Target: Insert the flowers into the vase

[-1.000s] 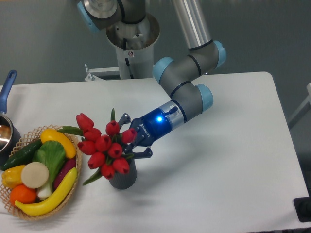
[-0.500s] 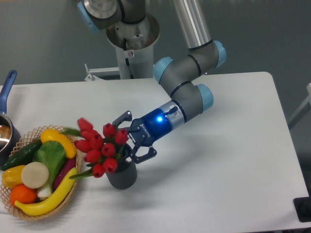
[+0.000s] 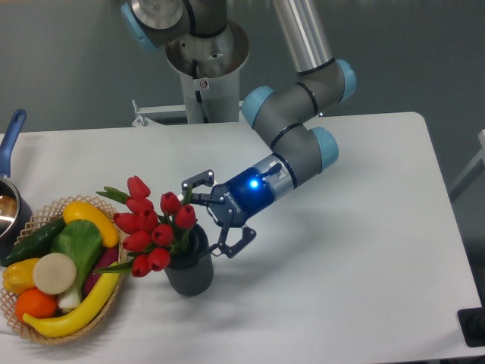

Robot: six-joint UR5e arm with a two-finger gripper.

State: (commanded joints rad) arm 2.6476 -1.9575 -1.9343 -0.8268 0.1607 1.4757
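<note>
Over the white table [image 3: 341,250] the arm reaches down and to the left, its gripper [image 3: 214,216] wide open just beside the vase [image 3: 189,271], holding nothing. Red flowers [image 3: 155,227] stand in the vase and lean left toward the basket [image 3: 19,322] of fruit. A blue-handled pot [image 3: 10,144] sits at the far left edge.

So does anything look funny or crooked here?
Yes, a bit. The flowers sit in the vase but flop out over its left side toward the basket, instead of standing straight up. The vase itself is upright. The end effector is open beside them, holding nothing. Nothing looks spilled or broken.
</note>
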